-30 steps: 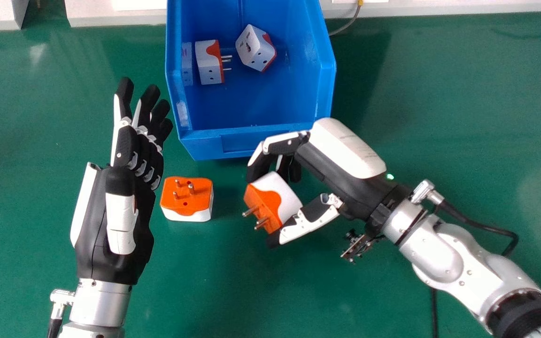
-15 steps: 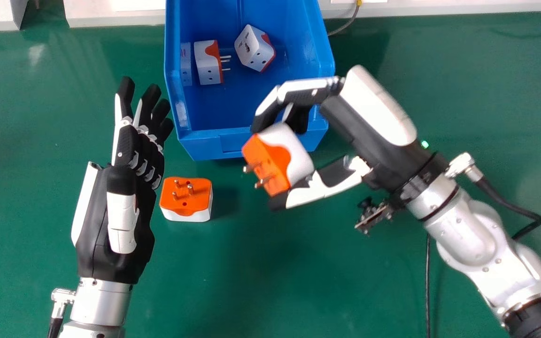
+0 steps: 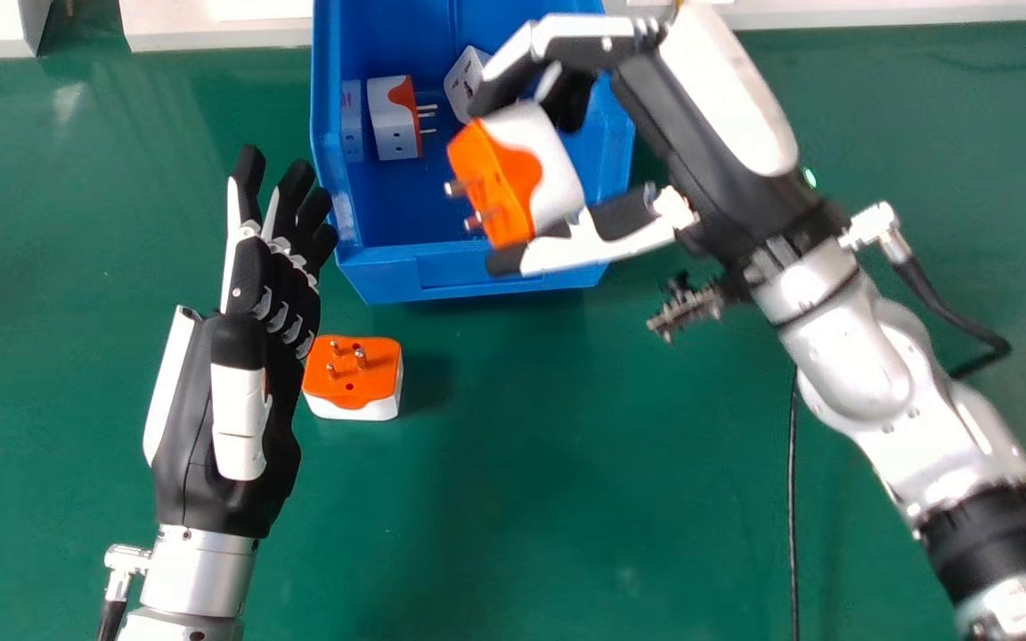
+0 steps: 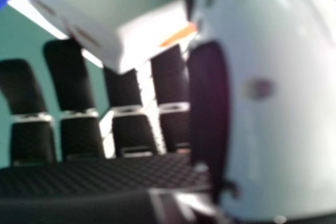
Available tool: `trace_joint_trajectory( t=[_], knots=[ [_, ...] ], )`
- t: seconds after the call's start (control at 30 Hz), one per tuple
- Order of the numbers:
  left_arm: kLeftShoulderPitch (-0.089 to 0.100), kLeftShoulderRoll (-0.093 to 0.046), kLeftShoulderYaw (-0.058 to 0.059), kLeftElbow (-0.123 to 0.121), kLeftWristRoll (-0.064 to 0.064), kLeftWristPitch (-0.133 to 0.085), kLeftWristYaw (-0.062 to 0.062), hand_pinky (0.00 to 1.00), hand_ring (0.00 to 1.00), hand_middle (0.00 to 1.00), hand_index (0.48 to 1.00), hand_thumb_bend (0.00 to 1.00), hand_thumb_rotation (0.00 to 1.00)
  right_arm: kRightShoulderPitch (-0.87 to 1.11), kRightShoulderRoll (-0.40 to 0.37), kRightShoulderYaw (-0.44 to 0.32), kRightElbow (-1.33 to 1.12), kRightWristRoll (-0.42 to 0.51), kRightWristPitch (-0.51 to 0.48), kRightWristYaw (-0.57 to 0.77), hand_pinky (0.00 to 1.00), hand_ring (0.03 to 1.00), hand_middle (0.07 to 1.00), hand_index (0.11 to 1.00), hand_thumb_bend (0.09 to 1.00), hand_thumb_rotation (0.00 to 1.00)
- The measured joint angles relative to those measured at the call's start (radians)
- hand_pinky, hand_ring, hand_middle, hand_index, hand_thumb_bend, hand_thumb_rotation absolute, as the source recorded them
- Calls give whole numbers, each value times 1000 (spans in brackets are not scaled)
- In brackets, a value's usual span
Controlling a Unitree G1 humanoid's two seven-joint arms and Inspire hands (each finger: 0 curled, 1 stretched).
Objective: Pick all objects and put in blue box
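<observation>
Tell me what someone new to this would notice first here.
Probably the right hand, its fingers and thumb around an orange and white plug over the bright blue box. Next, two more plugs inside the box, and one on the green table, pins up, beside the open left hand.

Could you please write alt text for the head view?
A robot's right hand holds an orange-and-white plug adapter over a blue box containing two more; another adapter sits on the green table beside the open left hand.
</observation>
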Motion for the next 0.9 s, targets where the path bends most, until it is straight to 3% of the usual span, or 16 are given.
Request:
trace_joint_trajectory(
  t=[0.33,0.9],
  knots=[
    [0,1,-2,0,0,1,-2,1000,994,1000,1000,895,991,-126,31,14,134,-37,22,-49,341,385,490,519,517,0],
    [-9,1,-3,23,-2,1,-29,1000,994,1000,1000,879,987,-367,70,94,445,-145,128,-215,364,386,489,527,515,0]
  ],
)
